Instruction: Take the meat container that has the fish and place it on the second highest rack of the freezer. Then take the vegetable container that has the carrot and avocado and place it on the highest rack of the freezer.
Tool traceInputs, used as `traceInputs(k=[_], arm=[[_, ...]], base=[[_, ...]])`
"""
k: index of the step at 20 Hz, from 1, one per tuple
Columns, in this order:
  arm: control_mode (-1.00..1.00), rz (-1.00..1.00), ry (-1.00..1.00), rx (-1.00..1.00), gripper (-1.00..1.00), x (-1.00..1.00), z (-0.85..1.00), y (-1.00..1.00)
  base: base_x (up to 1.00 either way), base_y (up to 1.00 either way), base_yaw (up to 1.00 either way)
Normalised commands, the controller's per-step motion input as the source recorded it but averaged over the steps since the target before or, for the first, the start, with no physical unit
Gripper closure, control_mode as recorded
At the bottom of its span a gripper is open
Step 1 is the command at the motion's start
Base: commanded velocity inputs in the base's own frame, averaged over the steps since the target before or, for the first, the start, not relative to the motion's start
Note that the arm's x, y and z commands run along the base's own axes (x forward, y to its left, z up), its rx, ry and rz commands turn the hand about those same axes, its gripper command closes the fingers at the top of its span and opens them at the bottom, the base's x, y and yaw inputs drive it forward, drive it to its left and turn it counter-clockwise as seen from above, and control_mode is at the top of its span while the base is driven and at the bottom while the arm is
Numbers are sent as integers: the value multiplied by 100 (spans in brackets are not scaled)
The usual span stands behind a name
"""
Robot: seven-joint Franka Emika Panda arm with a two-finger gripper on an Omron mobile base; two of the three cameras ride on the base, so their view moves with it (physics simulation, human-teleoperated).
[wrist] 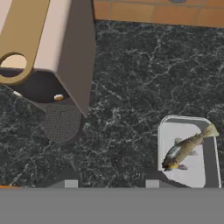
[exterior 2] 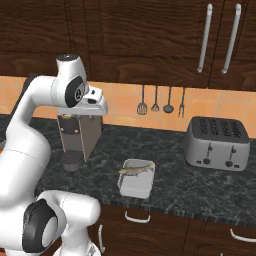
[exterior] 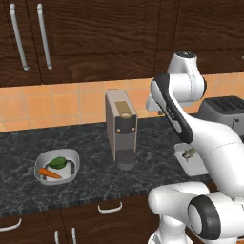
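The meat container [exterior 2: 135, 187] is a shallow grey tray near the counter's front edge, with the brownish fish [exterior 2: 136, 169] lying across its far end. In the hand view the meat container [wrist: 209, 157] sits at the lower right with the fish [wrist: 186, 150] in it. My gripper [wrist: 111, 183] hangs high over the counter, left of that tray, open with nothing between its fingers. The vegetable container [exterior: 72, 155] stands far left and holds the orange carrot [exterior: 49, 173] and the dark green avocado [exterior: 58, 162]. The freezer is out of view.
A tall beige coffee machine [exterior: 120, 126] stands between the two containers, ahead and to the left of my hand [exterior 2: 95, 106]. A silver toaster [exterior 2: 216, 144] sits at the right. Utensils [exterior 2: 155, 102] hang on the tiled wall. Dark cabinets with long handles [exterior 2: 205, 40] hang overhead.
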Motion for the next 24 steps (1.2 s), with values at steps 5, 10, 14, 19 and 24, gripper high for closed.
traceInputs(k=[5,10,14,19,24], arm=[[-100,-4,0,1,-100,-10,-5,-7],[-100,-29,8,12,-100,-46,-20,-91],[-100,-28,4,8,-100,-88,-42,-76],[-100,-27,33,11,-100,-23,-4,-89],[-100,-28,38,8,-100,0,-4,-87]], base=[[0,0,0],[0,0,0],[0,0,0],[0,0,0],[0,0,0]])
